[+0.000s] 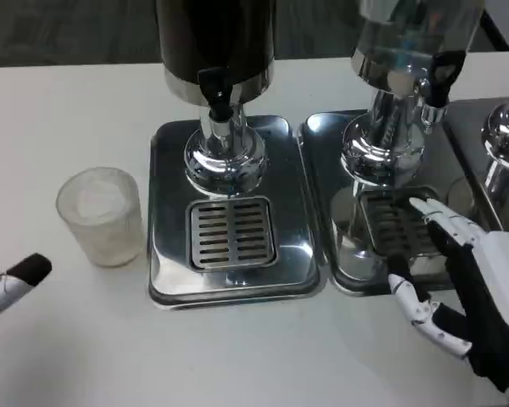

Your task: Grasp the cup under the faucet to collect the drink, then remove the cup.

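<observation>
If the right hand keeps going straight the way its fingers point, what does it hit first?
Probably a dispenser's steel stand; the right hand already overlaps the front edge of the second dispenser's drip tray, though height is unclear.

Drink station: steel dispensers (216,76), drip trays (232,233)

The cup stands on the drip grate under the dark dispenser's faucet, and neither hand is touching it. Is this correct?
Not quite. In the head view the cup stands on the white table, left of the tray with the drip grate, not under the faucet. The rest holds: the left hand and the right hand are both apart from it.
</observation>
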Motion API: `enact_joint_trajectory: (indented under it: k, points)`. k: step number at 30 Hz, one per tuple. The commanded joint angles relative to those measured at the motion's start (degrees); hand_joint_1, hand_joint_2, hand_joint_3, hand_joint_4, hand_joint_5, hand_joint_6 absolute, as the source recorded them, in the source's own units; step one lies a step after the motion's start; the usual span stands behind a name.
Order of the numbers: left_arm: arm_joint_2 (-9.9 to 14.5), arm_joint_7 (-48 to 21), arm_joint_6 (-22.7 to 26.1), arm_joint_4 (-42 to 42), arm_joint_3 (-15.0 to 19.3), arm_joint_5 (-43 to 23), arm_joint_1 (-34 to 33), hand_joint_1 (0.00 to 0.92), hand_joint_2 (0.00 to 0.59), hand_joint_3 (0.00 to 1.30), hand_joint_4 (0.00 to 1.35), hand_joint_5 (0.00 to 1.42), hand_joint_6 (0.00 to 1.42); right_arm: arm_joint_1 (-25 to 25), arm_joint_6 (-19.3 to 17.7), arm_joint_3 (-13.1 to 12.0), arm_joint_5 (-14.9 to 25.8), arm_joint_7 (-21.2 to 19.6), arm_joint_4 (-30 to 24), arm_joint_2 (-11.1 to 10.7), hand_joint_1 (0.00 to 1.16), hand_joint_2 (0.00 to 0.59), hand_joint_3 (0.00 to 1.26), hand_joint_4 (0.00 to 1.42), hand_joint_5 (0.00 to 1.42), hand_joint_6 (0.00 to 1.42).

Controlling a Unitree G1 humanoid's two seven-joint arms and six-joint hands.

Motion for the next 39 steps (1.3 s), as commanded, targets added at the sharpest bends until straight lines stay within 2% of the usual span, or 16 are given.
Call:
enact_joint_trajectory:
  k: [1, 15, 25, 39]
  points:
    - [2.5, -2.0, 2.0, 4.9, -2.1, 0.2, -4.2, 0.013, 0.000, 0.00, 0.00, 0.12, 0.21, -1.5, 0.3, 1.2, -0.5, -0.8, 0.6, 1.2, 0.35, 0.438, 0.20, 0.16, 0.18, 0.27]
    - [5.5, -0.9, 0.3, 20.9, -8.5, 2.1, -15.5, 0.104, 0.000, 0.00, 0.00, 0.19, 0.26, -2.9, 0.0, 3.6, -0.9, -1.3, 1.9, 2.2, 0.35, 0.437, 0.21, 0.18, 0.19, 0.27]
    - [7.6, 1.6, -1.8, 37.4, -14.9, 5.2, -25.0, 0.156, 0.001, 0.00, 0.02, 0.24, 0.31, -3.3, 0.0, 5.0, -0.8, -1.8, 2.5, 2.6, 0.35, 0.437, 0.22, 0.20, 0.19, 0.28]
    - [7.2, 2.4, -7.0, 49.0, -19.4, 4.8, -33.0, 0.156, 0.000, 0.04, 0.07, 0.30, 0.40, -2.9, 0.1, 5.5, -0.7, -1.8, 2.2, 2.6, 0.35, 0.437, 0.22, 0.20, 0.19, 0.28]
